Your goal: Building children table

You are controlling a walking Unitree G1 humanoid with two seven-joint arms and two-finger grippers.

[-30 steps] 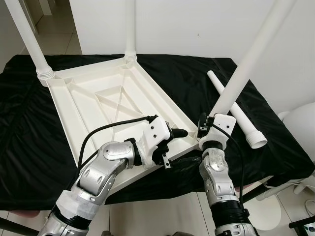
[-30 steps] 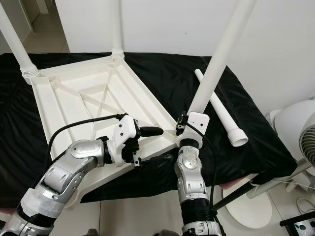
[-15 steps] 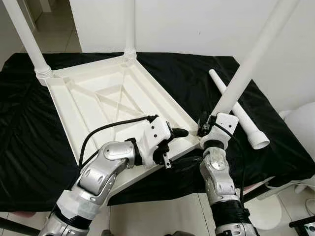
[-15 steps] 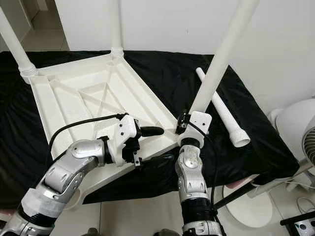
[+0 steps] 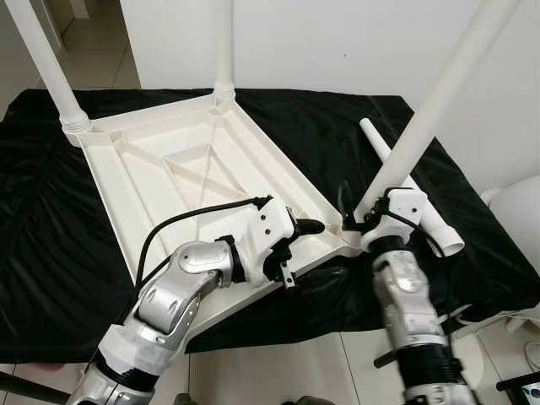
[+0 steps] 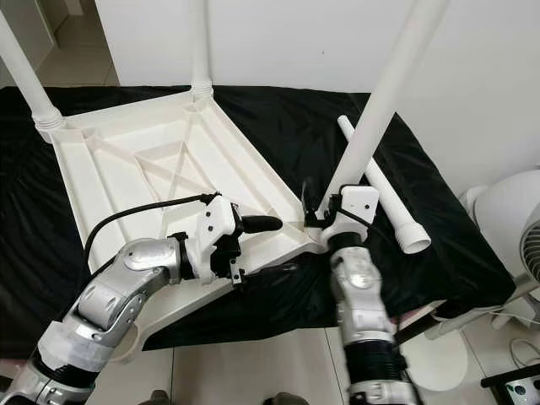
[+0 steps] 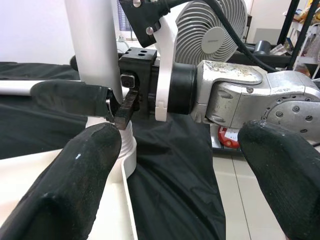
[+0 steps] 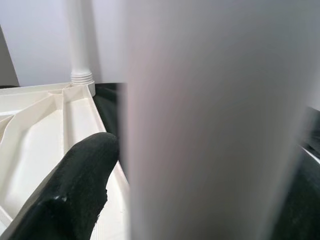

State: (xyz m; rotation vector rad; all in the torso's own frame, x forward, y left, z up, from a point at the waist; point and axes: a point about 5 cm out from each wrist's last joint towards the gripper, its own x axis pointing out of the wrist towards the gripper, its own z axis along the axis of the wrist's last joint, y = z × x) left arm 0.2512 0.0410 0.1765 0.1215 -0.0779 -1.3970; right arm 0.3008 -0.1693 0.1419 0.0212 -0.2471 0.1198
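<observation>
Left gripper: nearest the camera, at the near edge of the upturned table top. Its fingers are spread with nothing between them; one fingertip lies close to the collar at the foot of the third leg. It seems to steady the corner rather than hold anything.

Right gripper: just beside the left one, at the near right corner of the table top. It is open round the base of the third leg; a black finger stands clear of the white tube.

Third leg: stands in the near right corner socket, upright like the other two.

Spare leg: lies flat on the black cloth, just behind the right gripper, wide end toward the near right.

Table top: upside down on the cloth, ribs showing, with two fitted legs standing at its far corners.

Step in hand: seating the third leg in its socket, judged from the open gripper round it.

Next move: likely to press or twist the leg home while the left gripper braces the corner. The near left corner has no leg yet; the spare leg should go there.
</observation>
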